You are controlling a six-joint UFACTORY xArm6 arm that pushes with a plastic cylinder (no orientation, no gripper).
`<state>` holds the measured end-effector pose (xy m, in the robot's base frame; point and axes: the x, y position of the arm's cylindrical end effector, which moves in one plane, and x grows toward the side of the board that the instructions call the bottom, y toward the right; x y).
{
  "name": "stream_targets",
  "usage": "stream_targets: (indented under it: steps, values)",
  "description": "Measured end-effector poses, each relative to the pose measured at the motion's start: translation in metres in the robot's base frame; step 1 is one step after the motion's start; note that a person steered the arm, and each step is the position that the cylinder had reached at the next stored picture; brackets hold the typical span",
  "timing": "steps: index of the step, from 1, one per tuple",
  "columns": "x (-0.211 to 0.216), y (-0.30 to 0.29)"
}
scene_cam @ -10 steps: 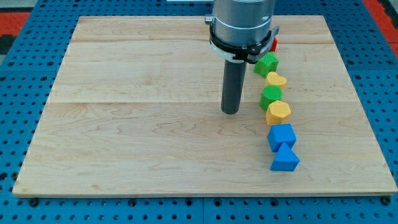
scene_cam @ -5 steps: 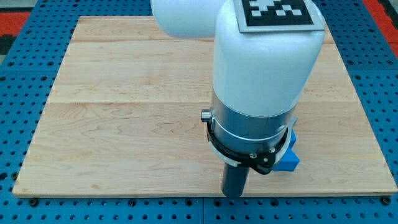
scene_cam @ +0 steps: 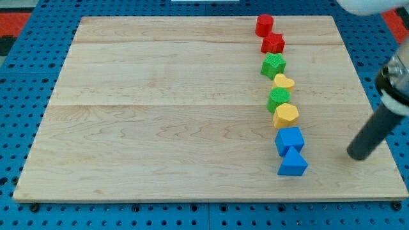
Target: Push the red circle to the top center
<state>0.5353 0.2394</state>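
The red circle (scene_cam: 264, 25), a short red cylinder, stands near the view's top edge, right of centre, at the head of a column of blocks. Below it lie a red star (scene_cam: 273, 43), a green star (scene_cam: 273, 65), a yellow heart (scene_cam: 284, 82), a green block (scene_cam: 278, 98), a yellow hexagon (scene_cam: 285, 115), a blue cube (scene_cam: 289, 140) and a blue triangle (scene_cam: 293, 163). My tip (scene_cam: 356, 155) rests on the board at the view's right, well right of the blue blocks and far below the red circle.
The wooden board (scene_cam: 160, 115) lies on a blue pegboard table (scene_cam: 19, 128). The arm's body (scene_cam: 396, 76) enters from the view's right edge.
My tip swept from the board's middle down to the bottom edge, then across to the right side. The arm no longer hides the blocks. The blocks have not moved.
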Motion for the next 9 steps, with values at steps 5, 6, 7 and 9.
stream_targets:
  steps: [5,6,7,9]
  values:
    - [-0.245,0.02]
    - [-0.302,0.002]
    - [-0.334,-0.031]
    - [-0.299,-0.139]
